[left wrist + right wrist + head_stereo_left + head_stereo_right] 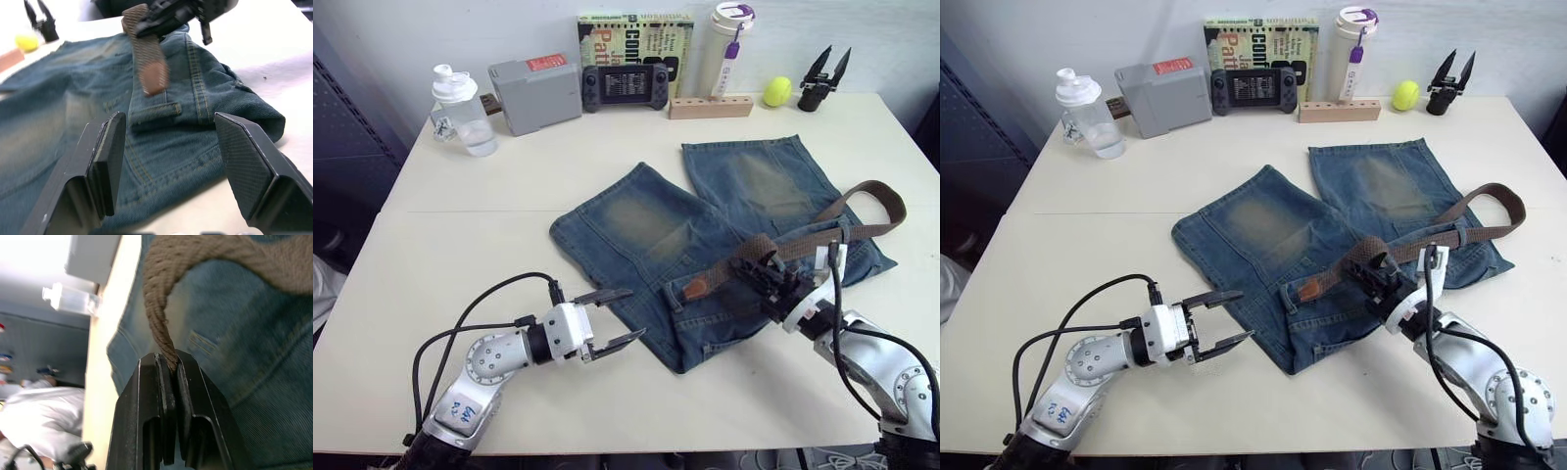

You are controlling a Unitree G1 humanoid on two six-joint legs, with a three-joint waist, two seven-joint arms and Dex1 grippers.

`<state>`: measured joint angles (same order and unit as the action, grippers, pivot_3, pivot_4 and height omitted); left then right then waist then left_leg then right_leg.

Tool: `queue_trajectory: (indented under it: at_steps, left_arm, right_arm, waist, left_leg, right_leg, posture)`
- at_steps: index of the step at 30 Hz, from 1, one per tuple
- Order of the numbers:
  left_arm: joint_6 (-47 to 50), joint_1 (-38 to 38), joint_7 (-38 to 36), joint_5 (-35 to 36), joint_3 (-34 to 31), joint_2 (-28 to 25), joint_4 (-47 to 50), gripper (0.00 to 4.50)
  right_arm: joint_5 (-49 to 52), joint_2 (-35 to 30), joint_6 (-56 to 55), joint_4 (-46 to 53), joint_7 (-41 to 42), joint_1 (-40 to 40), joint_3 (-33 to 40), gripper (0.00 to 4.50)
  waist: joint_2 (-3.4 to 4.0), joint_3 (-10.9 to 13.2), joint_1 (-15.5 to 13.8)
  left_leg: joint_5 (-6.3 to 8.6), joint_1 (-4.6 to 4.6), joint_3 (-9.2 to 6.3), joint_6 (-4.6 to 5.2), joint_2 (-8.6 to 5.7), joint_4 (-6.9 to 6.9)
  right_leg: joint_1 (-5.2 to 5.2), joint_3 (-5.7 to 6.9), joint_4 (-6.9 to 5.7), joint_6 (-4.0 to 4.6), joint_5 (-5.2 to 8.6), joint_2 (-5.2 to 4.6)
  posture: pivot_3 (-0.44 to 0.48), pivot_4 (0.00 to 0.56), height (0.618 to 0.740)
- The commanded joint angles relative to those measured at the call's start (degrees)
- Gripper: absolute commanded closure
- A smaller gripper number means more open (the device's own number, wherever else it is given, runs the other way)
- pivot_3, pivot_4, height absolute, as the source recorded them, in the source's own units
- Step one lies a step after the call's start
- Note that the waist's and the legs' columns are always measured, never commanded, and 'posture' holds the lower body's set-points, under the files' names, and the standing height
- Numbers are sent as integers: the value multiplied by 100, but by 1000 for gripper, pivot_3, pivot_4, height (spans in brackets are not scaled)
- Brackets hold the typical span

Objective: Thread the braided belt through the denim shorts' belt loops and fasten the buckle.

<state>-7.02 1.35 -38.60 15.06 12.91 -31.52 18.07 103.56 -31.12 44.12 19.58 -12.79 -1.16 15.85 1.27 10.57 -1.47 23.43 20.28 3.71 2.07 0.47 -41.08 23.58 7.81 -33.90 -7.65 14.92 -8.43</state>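
- The shorts (705,250) lie flat on the white desk (489,196), legs toward the far edge and waistband toward the robot.
- The belt (803,240) runs across the waist on the right side. Its far end curls into a loop (876,201) just beside the right leg of the shorts, partly over the bare desk.
- The belt's near end is a reddish-brown tip (696,287). It hangs just above the waistband, close to a belt loop (155,113) that shows plainly in the left wrist view.
- The right end effector (766,274) is clamped on the belt a little way back from that tip. In the right wrist view the braid is pinched edge-on between the two black fingers (146,396).
- Between that grip and the rest of the belt the strap arches up off the denim.
- The left end effector (619,318) hovers over the desk at the left corner of the waistband, fingers well apart, holding nothing, pointed toward the shorts.
- The buckle may be somewhere in the loop at the far end, but I cannot make it out.
- Along the far edge stand a clear shaker bottle (462,110), a grey box (535,93), a handheld game console (626,86), a book (634,39), a wooden block (710,106), a white tumbler (725,44), a yellow ball (776,91) and a spare black gripper (822,78).
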Motion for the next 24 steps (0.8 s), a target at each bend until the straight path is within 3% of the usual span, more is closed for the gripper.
queue_trajectory:
  at_steps: [1, 17, 24]
  left_arm:
    - [81, -58, -41, 45, -115, 61, 286, 1316]
    - [234, -46, -80, -130, -175, 224, 400, 1316]
    - [-19, 9, -125, -475, -115, 207, 249, 1316]
  right_arm:
    - [-651, -131, 41, 264, 308, -19, -118, 4500]
    - [-2823, -20, -115, 848, 897, -388, -689, 4500]
    - [-3452, 303, 68, 1147, 881, -348, -1380, 4500]
  waist:
    - [0, 0, -1]
    - [1, -1, 4]
    - [1, -1, 11]
  left_leg:
    - [0, 0, 1, 0, -1, 0]
    - [0, -1, 3, 0, -24, 1]
    - [0, -3, 1, -1, -32, 2]
  right_leg:
    - [0, -1, 0, -1, 0, 0]
    - [0, -3, 1, -2, -1, 4]
    - [0, -3, 1, -2, -1, 4]
  posture:
    - [0, 150, 726]
    - [0, 150, 726]
    - [0, 150, 726]
